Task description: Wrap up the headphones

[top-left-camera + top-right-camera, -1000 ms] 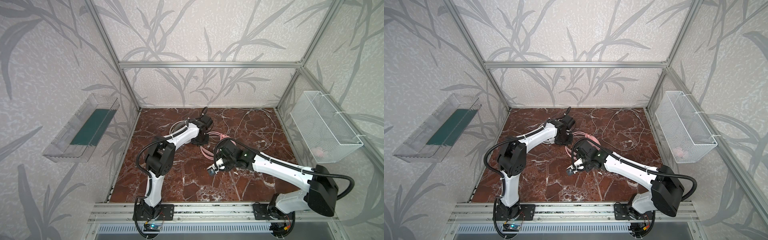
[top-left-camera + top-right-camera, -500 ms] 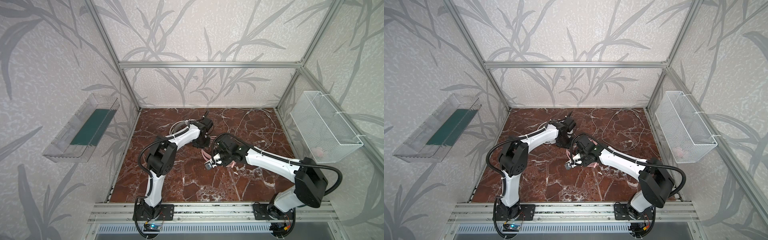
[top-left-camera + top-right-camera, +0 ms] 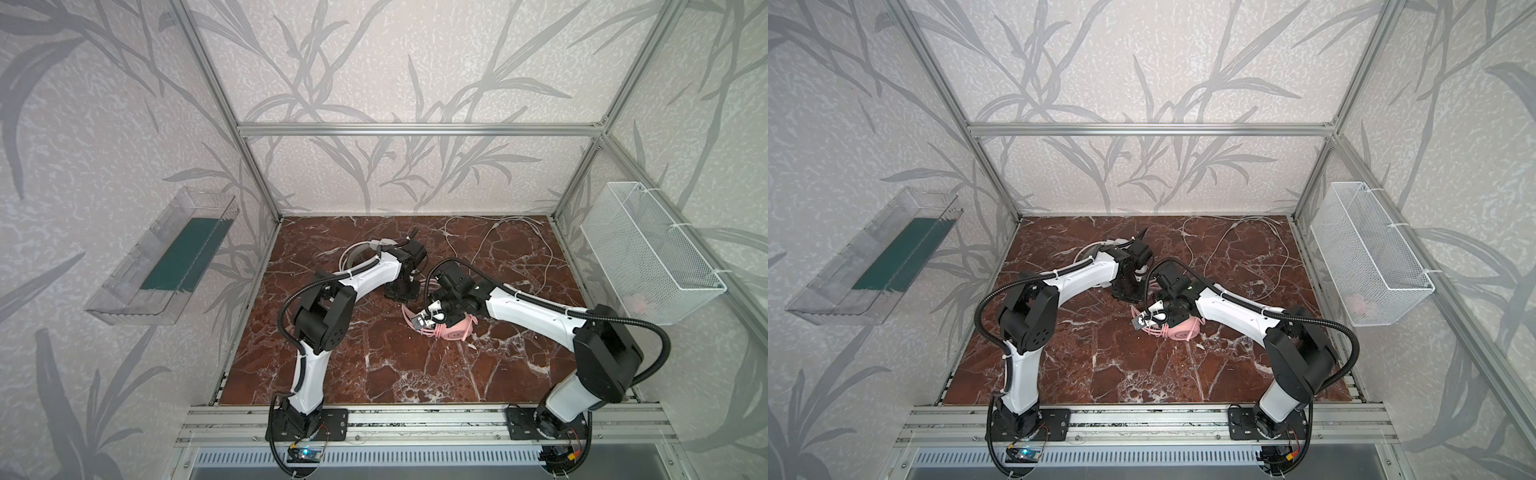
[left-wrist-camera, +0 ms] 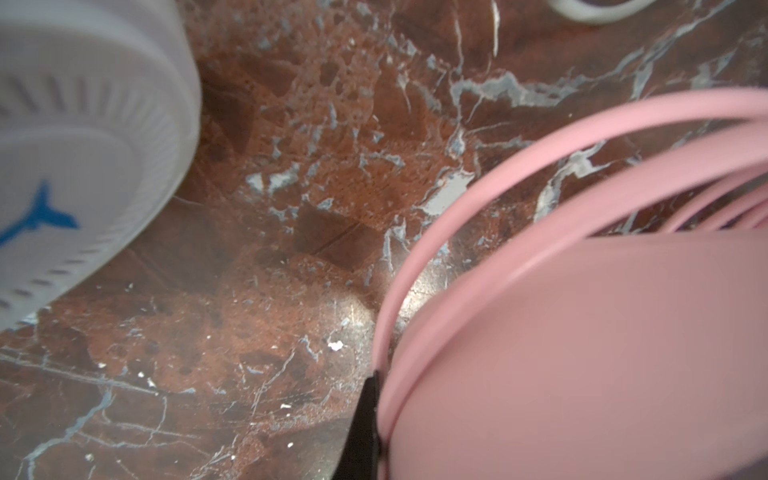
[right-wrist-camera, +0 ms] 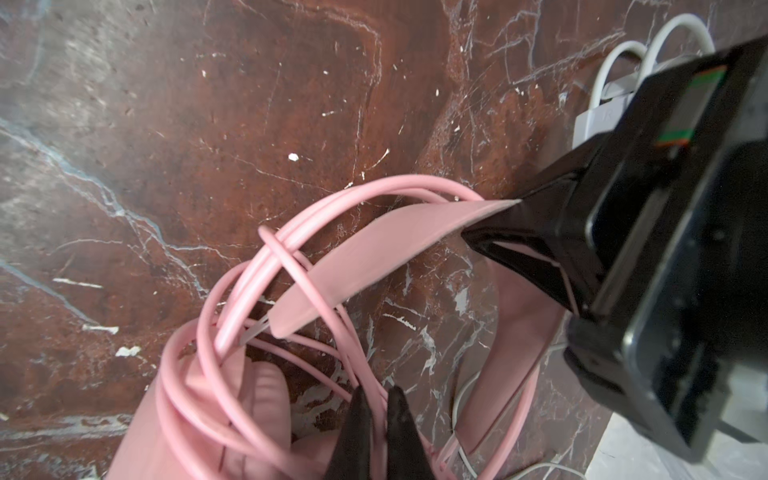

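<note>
Right wrist view: the right gripper (image 5: pixel 377 394) has its fingers almost together, pinching a strand of the pink cable (image 5: pixel 272 243). This cable lies looped over the pink headset (image 5: pixel 199 424). The left gripper (image 5: pixel 488 220) is clamped flat on that headset's headband strap (image 5: pixel 374 247). In both top views the pink headset lies on the marble table (image 3: pixel 374 374), just off centre toward 4 o'clock. The white headset (image 4: pixel 83 145) lies toward 11 o'clock, partly under the left arm. Its white cable (image 3: pixel 515 241) trails toward 1 o'clock.
</note>
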Robot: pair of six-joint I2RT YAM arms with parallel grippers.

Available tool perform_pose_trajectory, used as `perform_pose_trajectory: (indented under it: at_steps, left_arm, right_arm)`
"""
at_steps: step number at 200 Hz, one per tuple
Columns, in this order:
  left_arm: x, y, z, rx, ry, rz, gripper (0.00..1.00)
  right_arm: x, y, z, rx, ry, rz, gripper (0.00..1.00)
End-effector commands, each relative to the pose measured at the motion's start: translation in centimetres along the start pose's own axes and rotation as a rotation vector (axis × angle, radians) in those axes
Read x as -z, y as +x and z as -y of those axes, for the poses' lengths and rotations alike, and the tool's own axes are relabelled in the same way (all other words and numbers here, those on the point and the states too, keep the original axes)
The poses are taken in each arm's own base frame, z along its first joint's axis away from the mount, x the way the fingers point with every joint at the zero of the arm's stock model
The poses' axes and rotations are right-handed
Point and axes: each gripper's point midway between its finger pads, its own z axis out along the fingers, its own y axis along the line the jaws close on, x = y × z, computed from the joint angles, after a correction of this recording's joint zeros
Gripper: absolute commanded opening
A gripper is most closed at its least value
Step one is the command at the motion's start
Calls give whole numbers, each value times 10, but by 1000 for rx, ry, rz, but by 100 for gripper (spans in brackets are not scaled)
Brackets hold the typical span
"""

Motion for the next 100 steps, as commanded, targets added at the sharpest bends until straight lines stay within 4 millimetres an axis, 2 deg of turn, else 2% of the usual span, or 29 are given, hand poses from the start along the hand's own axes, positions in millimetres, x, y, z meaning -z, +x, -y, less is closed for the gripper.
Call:
perform_pose_trajectory:
  at_steps: [1, 30, 36, 100]
  left_arm:
    - [-3, 13, 10, -19, 46, -49, 0]
    - [-6, 17, 10, -15, 48, -63, 0]
    - [-6, 18, 10, -14, 49, -63, 0]
    - [-5, 19, 11, 8, 60, -65, 0]
  right_arm:
    - [-1, 4, -8, 10, -80, -9, 0]
    - [-3, -2, -8, -18, -117, 17, 0]
    - [-11, -1, -12, -24, -146, 12, 1]
    - [-19, -9, -9, -81, -159, 53, 5]
